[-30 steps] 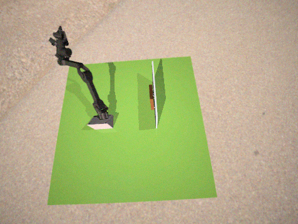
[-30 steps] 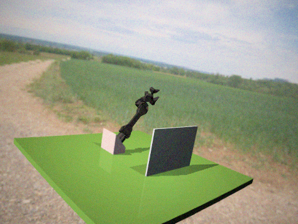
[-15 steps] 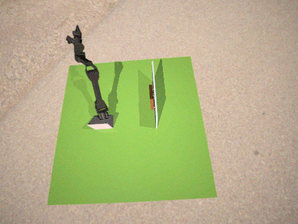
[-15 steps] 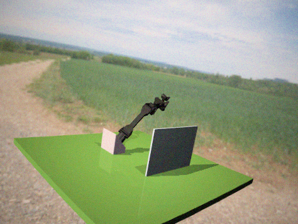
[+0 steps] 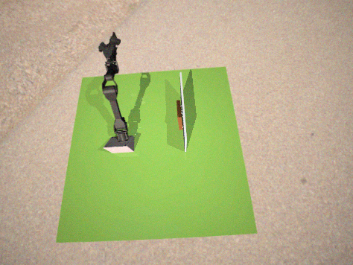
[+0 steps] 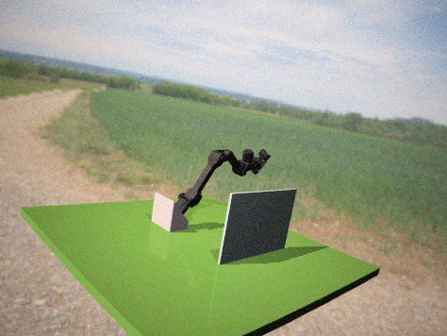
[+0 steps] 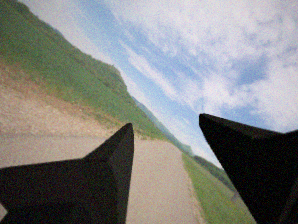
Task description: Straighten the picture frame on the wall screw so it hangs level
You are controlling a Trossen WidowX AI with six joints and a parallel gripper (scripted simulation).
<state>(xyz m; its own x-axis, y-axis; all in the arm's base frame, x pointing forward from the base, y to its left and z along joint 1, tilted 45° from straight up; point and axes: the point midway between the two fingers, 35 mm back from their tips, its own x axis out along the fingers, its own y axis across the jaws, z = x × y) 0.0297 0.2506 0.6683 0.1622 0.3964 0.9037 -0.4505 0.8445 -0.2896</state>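
Note:
The picture frame (image 5: 180, 123) shows nearly edge-on in the top view as a small brown and orange shape on the left face of the upright wall panel (image 5: 183, 134) (image 6: 258, 226). Its tilt cannot be told from there. The screw and the notched strip are not visible. In the exterior view the dark back of the panel hides the frame. My gripper (image 5: 110, 42) (image 6: 264, 159) (image 7: 165, 123) is partly open and empty, raised high and well away from the frame. The wrist view shows two dark fingers apart, with only sky, field and path beyond them.
The arm's base (image 5: 120, 144) (image 6: 179, 221) stands on the green table top (image 5: 156, 193) (image 6: 118, 269), left of the wall panel in the top view. The panel's thin white edge stands upright. Shadows of the arm and panel fall on the green surface.

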